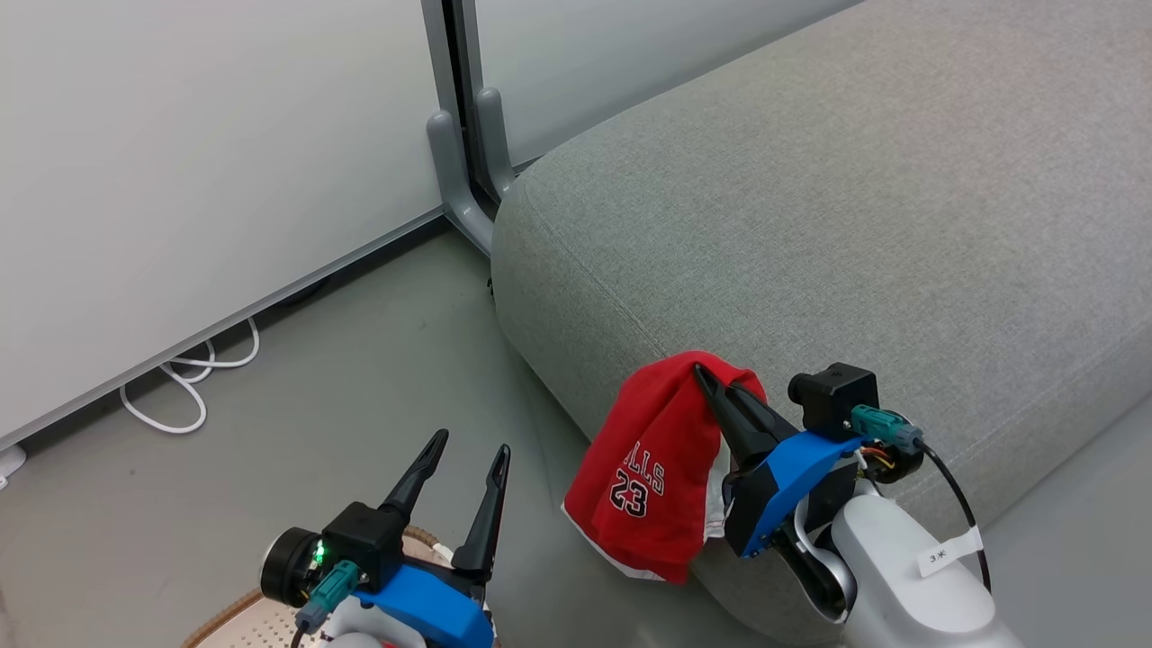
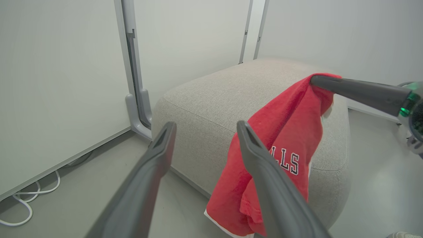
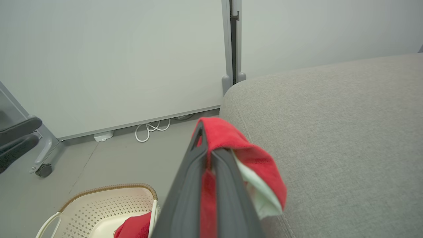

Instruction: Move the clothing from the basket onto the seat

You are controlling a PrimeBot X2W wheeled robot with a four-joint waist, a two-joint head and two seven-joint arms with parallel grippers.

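While my right gripper (image 1: 704, 376) is clamped on the red garment (image 1: 643, 468) dangling just beside the seat (image 1: 855, 225), I'd lift it clear and well over its top before releasing; my left gripper (image 1: 470, 443) hovers spread, empty.

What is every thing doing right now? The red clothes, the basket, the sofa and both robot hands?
left gripper: open, holding nothing.
right gripper: shut on the held red garment.
held red garment: hanging from the right gripper beside the seat's edge, not yet laid down.
second red garment: lying in the basket.
basket: upright on the floor.
seat: no clothing on the part in view.
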